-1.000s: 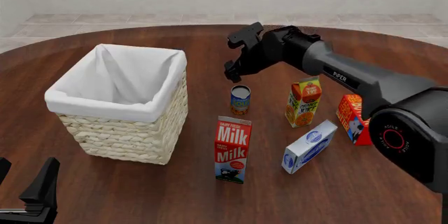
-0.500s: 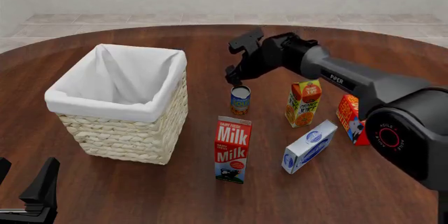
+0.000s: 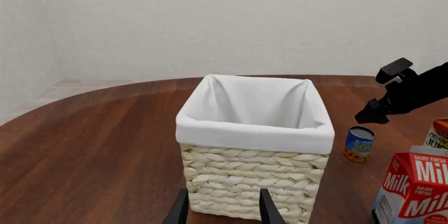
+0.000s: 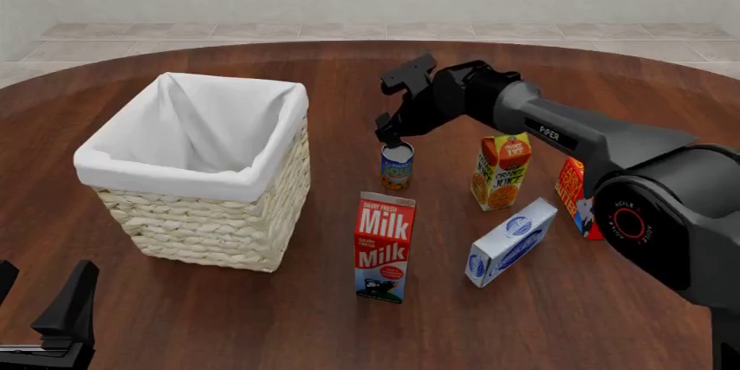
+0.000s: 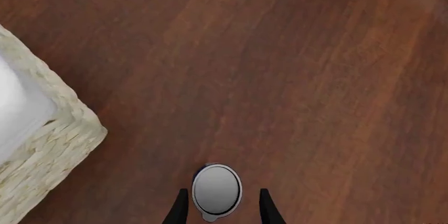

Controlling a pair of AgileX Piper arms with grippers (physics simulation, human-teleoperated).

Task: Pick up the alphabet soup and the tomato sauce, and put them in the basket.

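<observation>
The alphabet soup point(image 4: 397, 166) is a small can with a blue upper label and orange lower part, standing upright on the table right of the basket point(image 4: 220, 214); it also shows in the left wrist view point(image 3: 359, 144). My right gripper point(image 4: 391, 130) hangs open just above it, and the can's silver top point(image 5: 217, 189) lies between the fingers point(image 5: 180, 209) in the right wrist view. My left gripper point(image 4: 41, 305) stays open and empty at the near left edge, facing the basket point(image 3: 252, 182). The tomato sauce is out of view.
A milk carton point(image 4: 384, 247) stands in front of the can. An orange juice carton point(image 4: 501, 168), a white-and-blue box point(image 4: 510, 242) lying flat and a red carton point(image 4: 581, 197) are to its right. The right arm point(image 4: 578, 140) reaches over them.
The right gripper has come down and slightly right, closer to the top of the alphabet soup can. The left arm and all objects have stayed still.
</observation>
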